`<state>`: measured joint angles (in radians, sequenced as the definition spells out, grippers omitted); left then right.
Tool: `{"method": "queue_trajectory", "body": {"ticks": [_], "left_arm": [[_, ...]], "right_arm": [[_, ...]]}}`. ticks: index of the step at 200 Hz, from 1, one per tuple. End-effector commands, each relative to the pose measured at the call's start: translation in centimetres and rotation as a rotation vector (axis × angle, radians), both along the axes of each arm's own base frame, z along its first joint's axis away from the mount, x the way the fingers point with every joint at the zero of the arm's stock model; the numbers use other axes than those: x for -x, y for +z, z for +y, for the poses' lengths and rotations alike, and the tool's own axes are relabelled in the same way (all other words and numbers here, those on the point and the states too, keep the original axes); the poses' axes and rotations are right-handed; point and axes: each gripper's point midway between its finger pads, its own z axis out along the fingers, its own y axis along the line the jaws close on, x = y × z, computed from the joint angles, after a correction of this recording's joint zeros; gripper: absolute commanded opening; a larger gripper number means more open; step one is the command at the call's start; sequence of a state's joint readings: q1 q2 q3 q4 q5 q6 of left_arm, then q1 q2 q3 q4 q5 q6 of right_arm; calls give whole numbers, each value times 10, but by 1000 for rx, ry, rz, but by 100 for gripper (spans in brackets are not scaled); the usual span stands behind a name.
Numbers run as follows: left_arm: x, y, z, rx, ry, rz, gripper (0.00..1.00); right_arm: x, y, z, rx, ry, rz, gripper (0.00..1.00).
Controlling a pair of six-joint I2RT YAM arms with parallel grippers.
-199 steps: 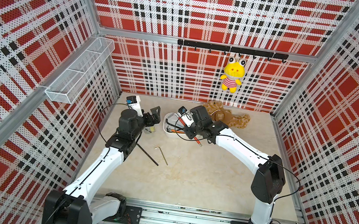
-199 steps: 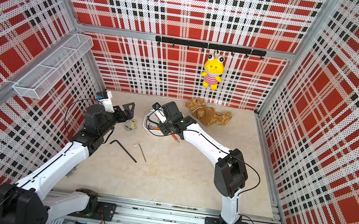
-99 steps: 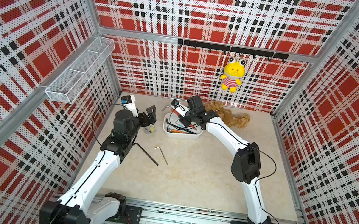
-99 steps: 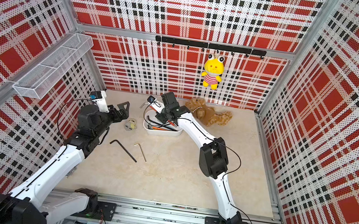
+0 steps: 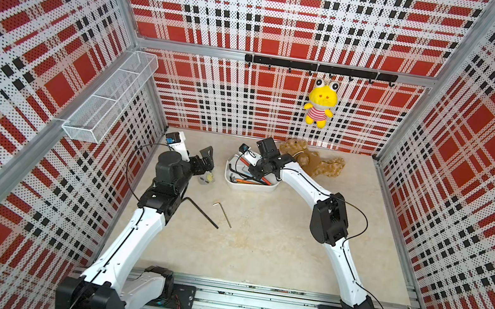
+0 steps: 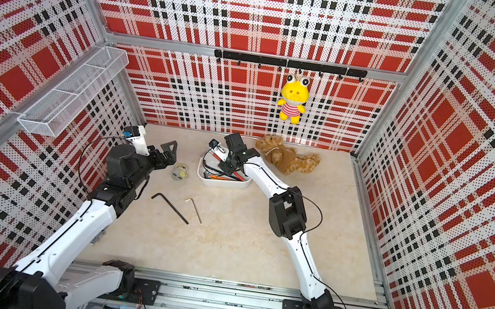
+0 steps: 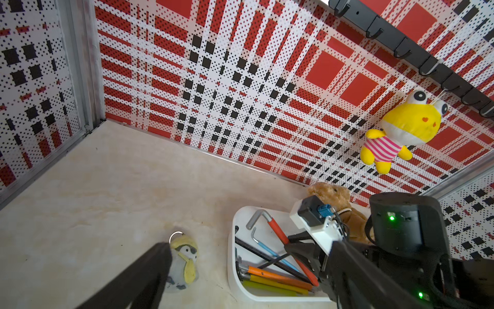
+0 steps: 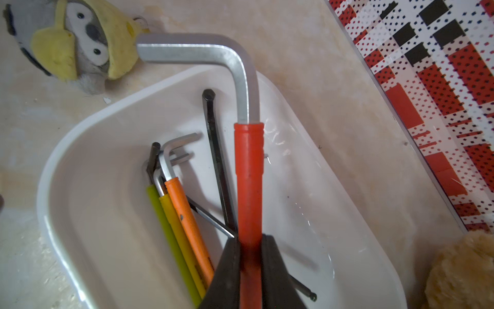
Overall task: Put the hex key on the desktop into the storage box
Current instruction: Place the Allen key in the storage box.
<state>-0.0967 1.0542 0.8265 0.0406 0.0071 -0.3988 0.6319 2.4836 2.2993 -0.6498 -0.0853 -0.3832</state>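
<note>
**Red key is over the box, but check where that bent end sits**

The right gripper [image 8: 250, 240] has its jaws pinched nearly together on the sleeve of the red hex key [image 8: 249, 174]. It's holding it low over the storage box [image 8: 107, 227], which already has a bunch of coloured keys in it.

The key's long axis runs straight out from the jaws across the box toward its far corner. From there the bare steel elbow turns sideways toward the penguin keychain [image 8: 74, 40]. In the right wrist view the short leg looks like it crosses the rim, not sitting inside it. I can't tell if it touches the rim. My guess is that letting go depends on this: if the bend hangs outside, the key could tip out.

Two more are lying on the desktop [image 5: 259, 246], well apart from the box. They're the black hex key [image 5: 200, 210] and the brass hex key [image 5: 226, 214], side by side, with their long shanks slanting toward the front. Both bent ends point back toward the box side.

The left gripper [image 5: 205, 164] is wide open and holding nothing, up by the penguin. The left arm is the closer one to the black key.
</note>
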Motion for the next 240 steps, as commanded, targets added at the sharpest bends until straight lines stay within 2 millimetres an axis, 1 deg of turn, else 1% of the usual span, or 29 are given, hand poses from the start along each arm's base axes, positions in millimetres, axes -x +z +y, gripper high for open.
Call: {"method": "queue_trajectory", "body": {"ticks": [1,37,109,124,133,142,150,161,182,204,214,223,239,240], "left_arm": [[-2,4,2,-11,-4,-10,99],[-2,4,2,-11,-3,-8,99],[-1,3,1,-6,-9,-8,99],[-1,3,2,-7,-5,-7,99],[-1,2,2,-7,-4,-6,99],[-1,3,2,-7,-4,-7,99],[-1,3,2,-7,-3,-7,99],[-1,2,2,-7,-5,-6,99],[-1,1,3,-6,-3,-4,99],[0,1,1,-4,-6,-2,99],[-1,1,3,-5,-2,-4,99],[-1,0,3,-3,-2,-3,99],[-1,-1,2,-1,-3,-2,99],[-1,-1,2,-1,-4,-2,99]], "right_arm": [[-7,0,-3,-18,-35,9,0],[-4,-24,-11,-5,-66,73,0],[-7,-43,-14,8,-103,99,0],[-7,-45,-14,7,-109,106,10],[-6,-44,-13,0,-107,110,19],[-6,-40,-12,-11,-110,107,28],[-7,-35,-11,-24,-111,102,33],[-9,-27,-11,-40,-117,87,39],[-11,-6,-10,-72,-124,52,47],[-11,17,-11,-94,-134,26,51],[-8,29,-11,-114,-138,24,52],[-4,40,-11,-142,-140,31,52],[10,62,-7,-203,-140,57,54],[12,61,-7,-203,-139,62,54]]}}
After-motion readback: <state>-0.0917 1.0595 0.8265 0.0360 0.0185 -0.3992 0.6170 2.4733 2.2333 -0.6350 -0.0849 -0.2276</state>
